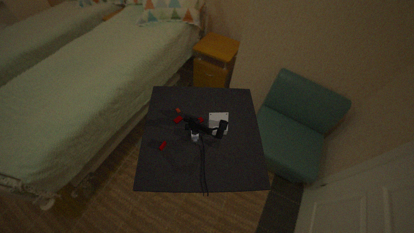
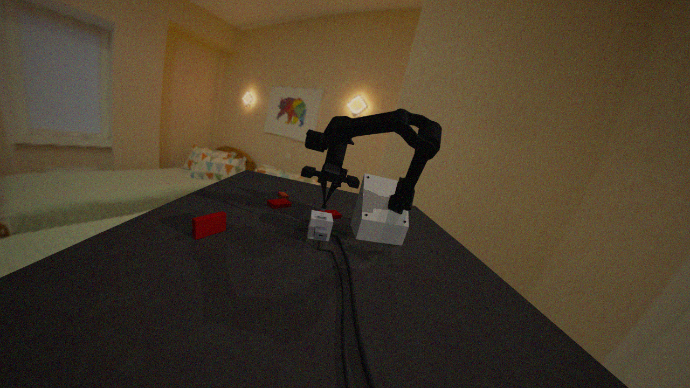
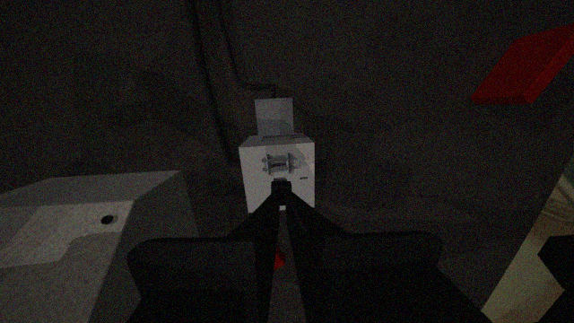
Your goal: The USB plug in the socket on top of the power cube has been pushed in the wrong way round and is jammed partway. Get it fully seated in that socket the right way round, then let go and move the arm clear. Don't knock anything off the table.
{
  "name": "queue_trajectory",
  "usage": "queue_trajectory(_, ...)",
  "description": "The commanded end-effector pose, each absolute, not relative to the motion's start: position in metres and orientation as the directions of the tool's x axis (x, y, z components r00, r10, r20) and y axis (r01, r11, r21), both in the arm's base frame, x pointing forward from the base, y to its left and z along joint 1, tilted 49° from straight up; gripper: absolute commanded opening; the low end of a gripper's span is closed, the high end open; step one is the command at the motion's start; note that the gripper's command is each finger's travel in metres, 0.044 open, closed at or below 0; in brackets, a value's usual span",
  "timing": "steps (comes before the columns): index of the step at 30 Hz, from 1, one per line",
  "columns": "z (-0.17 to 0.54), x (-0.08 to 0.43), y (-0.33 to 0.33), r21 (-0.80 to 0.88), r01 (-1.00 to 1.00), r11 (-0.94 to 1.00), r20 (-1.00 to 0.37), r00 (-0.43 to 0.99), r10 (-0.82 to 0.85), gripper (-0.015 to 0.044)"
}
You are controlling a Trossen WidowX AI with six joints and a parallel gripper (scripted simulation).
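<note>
The white power cube point(image 1: 197, 135) point(image 2: 312, 230) point(image 3: 253, 170) stands on the dark table point(image 1: 231, 162) point(image 2: 270, 309). In the wrist view its top shows a grey H-shaped fitting point(image 3: 280, 164) and a narrow dark slot point(image 3: 303, 178). My gripper point(image 2: 324, 206) point(image 3: 282, 197) points down over the cube's top, beside the fitting. Its fingers are shut on the small USB plug, which they almost wholly hide. Only a pale sliver shows at the tips. I cannot tell the plug's facing or how deep it sits.
A grey block point(image 2: 320, 235) point(image 3: 274, 117) with a cable sticks out of the cube's front. A second cable point(image 2: 354, 309) runs beside it. A large white box point(image 1: 218, 116) point(image 2: 381, 231) stands near the arm base. Several red pieces point(image 1: 162, 145) point(image 2: 209, 224) point(image 3: 525, 67) lie around.
</note>
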State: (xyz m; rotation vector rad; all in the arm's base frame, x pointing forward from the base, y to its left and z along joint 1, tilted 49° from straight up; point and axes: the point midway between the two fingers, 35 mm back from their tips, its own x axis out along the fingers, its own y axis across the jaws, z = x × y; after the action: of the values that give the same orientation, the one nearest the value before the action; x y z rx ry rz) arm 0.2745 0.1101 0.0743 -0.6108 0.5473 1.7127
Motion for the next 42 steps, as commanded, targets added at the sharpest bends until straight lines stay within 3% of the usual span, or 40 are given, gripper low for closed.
queue_trajectory(1,0.0740,0.2740,0.1101,-0.031,-0.961,-0.273,-0.656,-0.187,0.731,0.0000)
queue_trajectory(42,0.0734,0.2733,0.1132,-0.050,-0.956,-0.288,-0.648,-0.188,0.738,0.0000)
